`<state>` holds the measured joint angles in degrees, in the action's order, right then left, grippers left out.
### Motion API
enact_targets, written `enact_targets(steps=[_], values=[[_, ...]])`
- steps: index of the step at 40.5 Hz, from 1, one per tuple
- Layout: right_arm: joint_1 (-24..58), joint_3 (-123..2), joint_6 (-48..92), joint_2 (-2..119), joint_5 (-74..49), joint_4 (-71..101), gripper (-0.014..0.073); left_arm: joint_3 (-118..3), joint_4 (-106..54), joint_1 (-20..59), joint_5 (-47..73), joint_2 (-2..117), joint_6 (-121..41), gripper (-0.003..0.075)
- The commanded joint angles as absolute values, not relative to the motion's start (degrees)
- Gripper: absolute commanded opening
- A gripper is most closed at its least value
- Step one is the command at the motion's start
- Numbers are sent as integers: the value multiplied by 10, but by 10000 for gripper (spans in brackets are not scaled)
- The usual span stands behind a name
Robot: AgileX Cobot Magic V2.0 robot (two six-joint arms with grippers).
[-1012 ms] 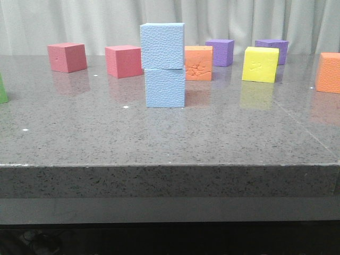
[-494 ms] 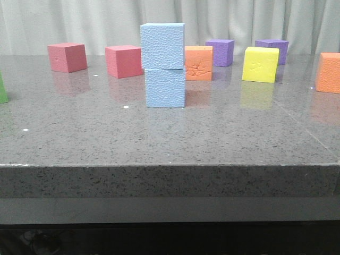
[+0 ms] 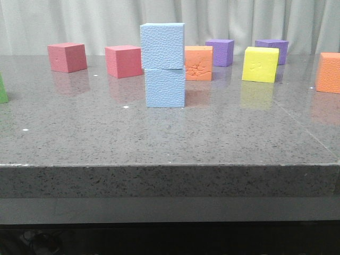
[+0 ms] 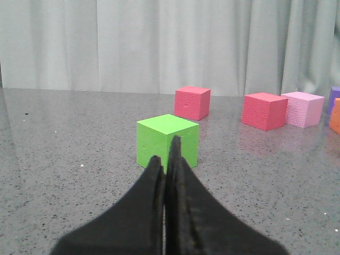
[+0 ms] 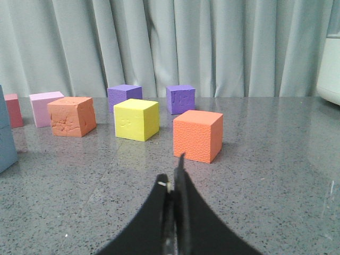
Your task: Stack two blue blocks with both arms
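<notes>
Apparently nothing has shifted over the last second: the upper blue block (image 3: pixel 162 45) still sits on the lower blue block (image 3: pixel 165 87) mid-bench (image 3: pixel 159 138), slightly offset. My left pincer (image 4: pixel 166 162) and right pincer (image 5: pixel 174 180) are both closed, empty, well clear. Stacking looks finished.
</notes>
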<state>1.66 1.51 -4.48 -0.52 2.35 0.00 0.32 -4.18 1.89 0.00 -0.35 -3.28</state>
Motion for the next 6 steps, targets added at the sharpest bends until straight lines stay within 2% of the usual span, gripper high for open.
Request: enact_targets(steps=[1, 6], values=[[12, 15, -45, -17, 74, -6, -69, 24, -41, 18, -46, -17, -26, -18], [12, 15, -45, -17, 74, -6, -69, 24, -41, 18, -46, -17, -26, -18]])
